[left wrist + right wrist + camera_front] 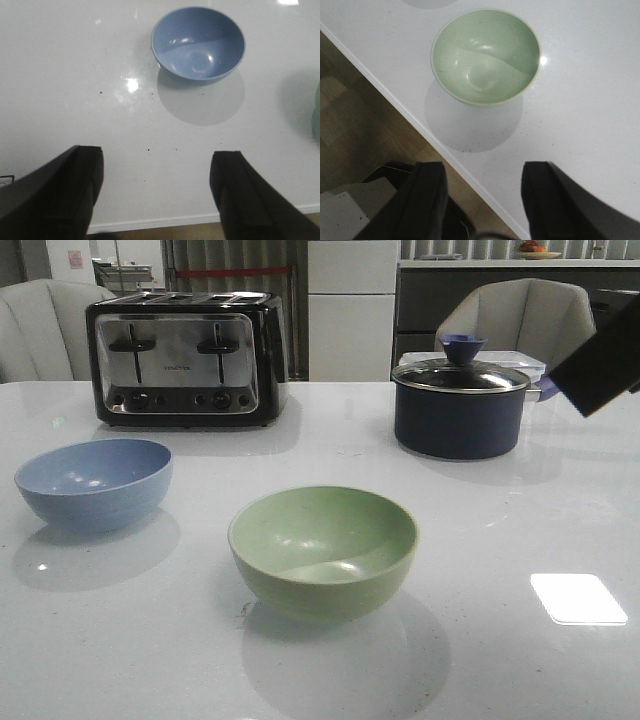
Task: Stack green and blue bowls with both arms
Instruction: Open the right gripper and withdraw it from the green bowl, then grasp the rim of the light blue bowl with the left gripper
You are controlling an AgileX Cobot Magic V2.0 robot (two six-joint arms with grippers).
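White glossy desk [520,520] carries the blue bowl [94,483] at left and the green bowl [322,550] mid-front, well apart. Both look light, rigid and smooth, best pinched at the rim. Left pincer [156,192] and right pincer [482,200] hang spread, empty.

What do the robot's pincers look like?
Each pincer is plain matte black with two thick, blocky fingers: the left pincer and the right pincer. No markings show. A black piece of the right arm pokes in beside the table.

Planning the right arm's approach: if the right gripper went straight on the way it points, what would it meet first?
Probably the green bowl; the open right gripper points toward it, nothing between, though depth is unclear.
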